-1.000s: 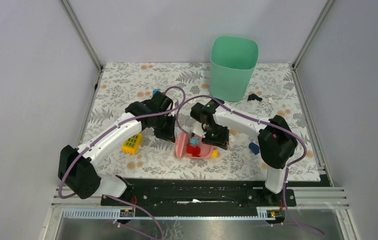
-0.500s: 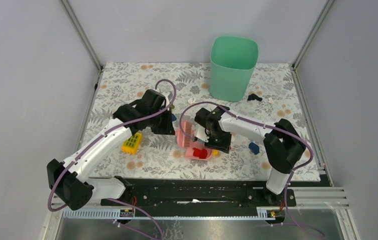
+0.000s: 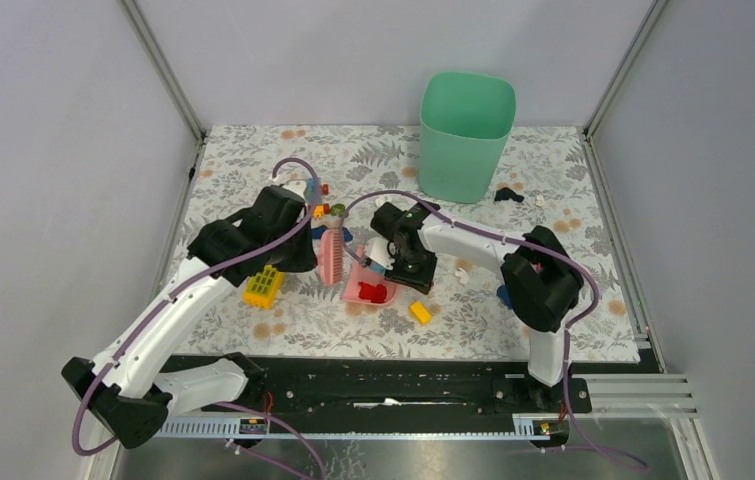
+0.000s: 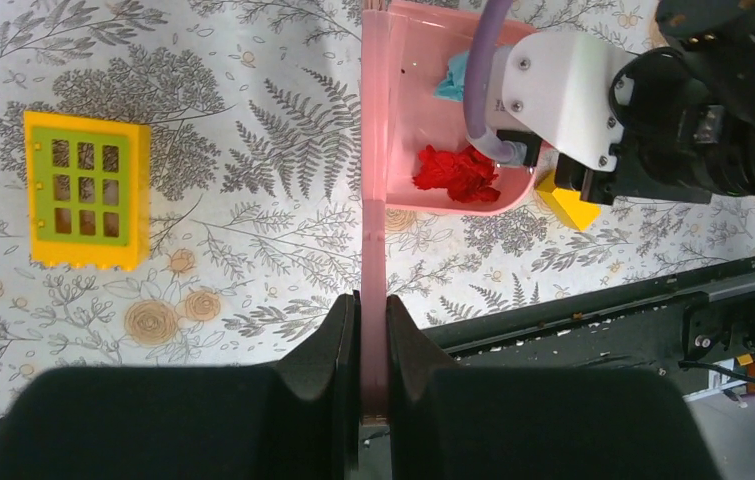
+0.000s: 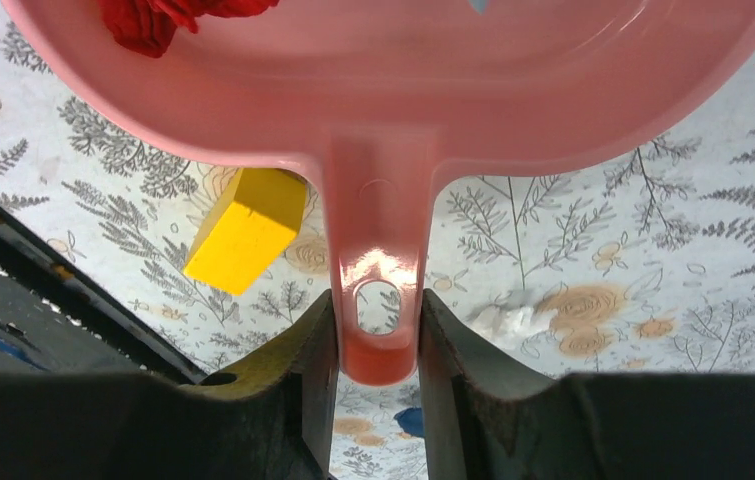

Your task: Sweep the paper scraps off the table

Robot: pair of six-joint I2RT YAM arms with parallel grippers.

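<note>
My left gripper [image 3: 300,252] is shut on the handle of a pink brush [image 3: 333,256], seen edge-on in the left wrist view [image 4: 373,200]. The brush stands just left of a pink dustpan [image 3: 371,291]. My right gripper [image 3: 408,268] is shut on the dustpan's handle [image 5: 378,310]. The pan [image 4: 423,120] holds a red crumpled piece [image 4: 458,172] and a pale blue bit [image 4: 453,75]. Small white paper scraps lie on the flowered table [image 3: 253,160] right of the right wrist [image 3: 462,271], and one lies by the far right edge [image 3: 539,200]. One scrap shows in the right wrist view [image 5: 513,322].
A green bin [image 3: 465,135] stands at the back. A black piece [image 3: 508,195] lies beside it. A yellow brick [image 3: 420,312], a blue brick [image 3: 505,295], a yellow-green window piece [image 3: 265,285] and small coloured pieces [image 3: 319,209] lie around. A black rail [image 3: 393,380] runs along the front.
The left arm has drawn the brush left, off the dustpan. The right gripper has shifted the dustpan a little left, uncovering the yellow brick.
</note>
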